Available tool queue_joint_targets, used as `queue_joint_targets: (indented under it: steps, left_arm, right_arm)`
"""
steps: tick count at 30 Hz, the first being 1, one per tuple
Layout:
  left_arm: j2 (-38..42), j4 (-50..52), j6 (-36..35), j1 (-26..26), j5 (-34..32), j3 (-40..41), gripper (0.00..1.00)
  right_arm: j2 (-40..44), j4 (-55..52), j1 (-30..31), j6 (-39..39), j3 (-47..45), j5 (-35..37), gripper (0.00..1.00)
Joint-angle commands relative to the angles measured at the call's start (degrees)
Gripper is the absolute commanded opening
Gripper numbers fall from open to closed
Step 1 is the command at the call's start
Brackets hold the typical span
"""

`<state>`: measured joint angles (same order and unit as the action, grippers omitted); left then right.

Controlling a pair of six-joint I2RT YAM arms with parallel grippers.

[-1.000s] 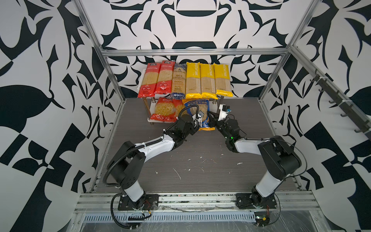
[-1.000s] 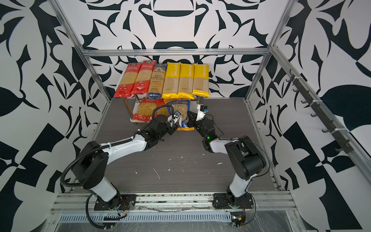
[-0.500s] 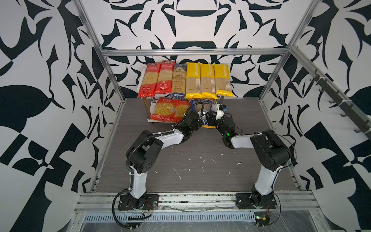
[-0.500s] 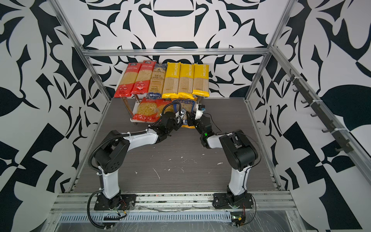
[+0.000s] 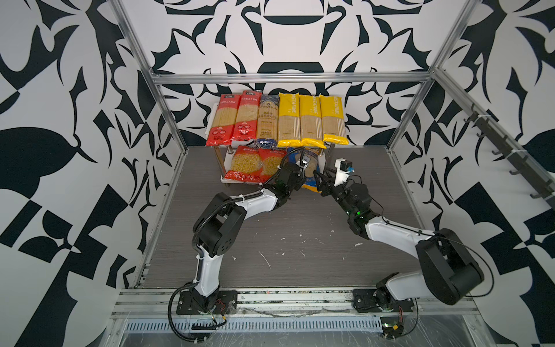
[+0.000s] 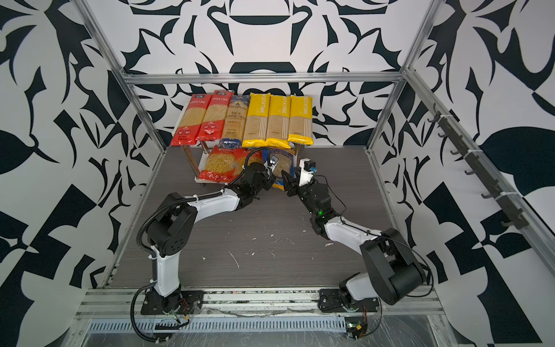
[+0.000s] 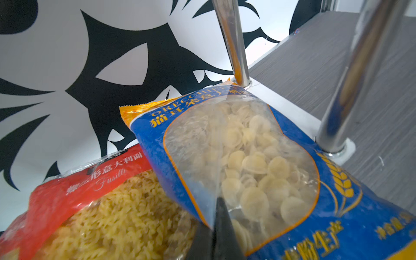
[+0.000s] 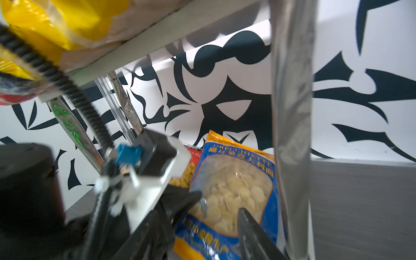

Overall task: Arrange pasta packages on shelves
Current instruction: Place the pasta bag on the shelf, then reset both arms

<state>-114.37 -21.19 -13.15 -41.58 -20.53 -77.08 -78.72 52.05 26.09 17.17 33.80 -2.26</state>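
Blue-orange bag [image 7: 247, 168], lower shelf [image 7: 292, 105], overlapping fusilli bag [image 7: 101, 202]

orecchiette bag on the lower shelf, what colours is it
The orecchiette bag is blue with orange trim and a clear window; it shows best in the left wrist view.

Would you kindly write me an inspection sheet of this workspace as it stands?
Surface: grey tabletop, rack at back.
Job's things: six spaghetti packs on top board; two fusilli bags and blue-orange bag on lower board.
Clutter: white scraps on tabletop.
Grippers: left gripper shut on blue-orange bag's edge; right gripper open near it.
Cables: black conduit on left arm; loose loop at its base.
Surroundings: patterned walls, aluminium frame, hook rail.
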Motion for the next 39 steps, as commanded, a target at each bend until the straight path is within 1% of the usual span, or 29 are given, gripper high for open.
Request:
queue_joint_targets:
  steps: [1, 5, 9, 11, 13, 14, 16, 17, 18, 19, 22, 27, 31, 33, 37, 39]
  left_arm:
    - [-1.4, -3.5, 4.2, 0.5, -0.8, -3.8, 0.00]
    - [-4.0, -3.2, 5.3, 0.5, -0.9, -7.4, 0.00]
    - [-6.8, -1.8, 5.0, 0.5, -0.1, -10.4, 0.00]
    - [-6.9, -0.8, 5.0, 0.5, -0.3, -10.3, 0.00]
    - [-5.4, -1.0, 5.3, 0.5, -1.0, -8.2, 0.00]
    - [-4.5, -1.1, 5.4, 0.5, -1.7, -7.4, 0.05]
    - [-2.0, 0.1, 5.6, 0.5, -2.6, -5.6, 0.26]
    - [-0.7, 0.6, 5.9, 0.5, -2.7, -4.7, 0.34]
    - [1.0, 1.3, 6.5, 0.5, -2.9, -3.4, 0.41]
    - [3.0, 1.6, 7.1, 0.5, -3.1, -1.8, 0.46]
    - [8.4, 2.1, 9.7, 0.2, -2.8, 3.6, 0.54]
    - [15.3, 5.3, 12.5, -2.9, -5.0, 11.6, 0.56]
    - [22.1, 6.2, 13.9, -7.1, -8.9, 19.9, 0.57]
    - [26.5, 5.9, 15.8, -8.6, -10.8, 24.5, 0.57]
    - [36.7, 5.4, 21.2, -9.3, -13.5, 34.6, 0.59]
    - [42.0, 4.6, 21.1, -9.3, -15.7, 39.4, 0.60]
  right_arm:
    - [4.8, -1.7, -0.1, 0.0, -2.6, 1.4, 0.58]
    - [7.5, -3.7, -0.1, 0.9, -4.4, 1.3, 0.57]
    - [7.5, -3.6, -0.1, 2.1, -5.6, 1.2, 0.56]
    - [7.3, -3.3, -0.1, 2.7, -6.0, 1.0, 0.55]
    - [7.4, -3.4, -0.1, 3.0, -6.4, 0.9, 0.55]
    - [7.5, -3.8, -0.1, 3.0, -6.5, 0.8, 0.55]
    - [7.6, -5.2, -0.1, 3.2, -6.3, 0.5, 0.55]
    - [7.7, -6.1, -0.1, 3.4, -6.2, 0.3, 0.55]
    - [8.0, -7.2, -0.1, 3.5, -6.1, 0.2, 0.55]
    - [8.4, -8.5, -0.1, 3.6, -6.2, 0.2, 0.54]
    - [10.1, -11.2, -0.2, 4.2, -7.2, 0.5, 0.54]
    - [14.3, -17.8, -0.5, 5.2, -9.0, 1.7, 0.53]
    - [19.7, -29.8, -0.9, 5.5, -8.6, 4.8, 0.53]
    - [22.2, -36.4, -1.8, 5.4, -7.6, 6.6, 0.52]
    - [24.6, -47.8, -7.5, 6.8, -4.3, 7.1, 0.52]
    - [25.0, -51.2, -10.8, 7.3, -3.3, 7.9, 0.52]
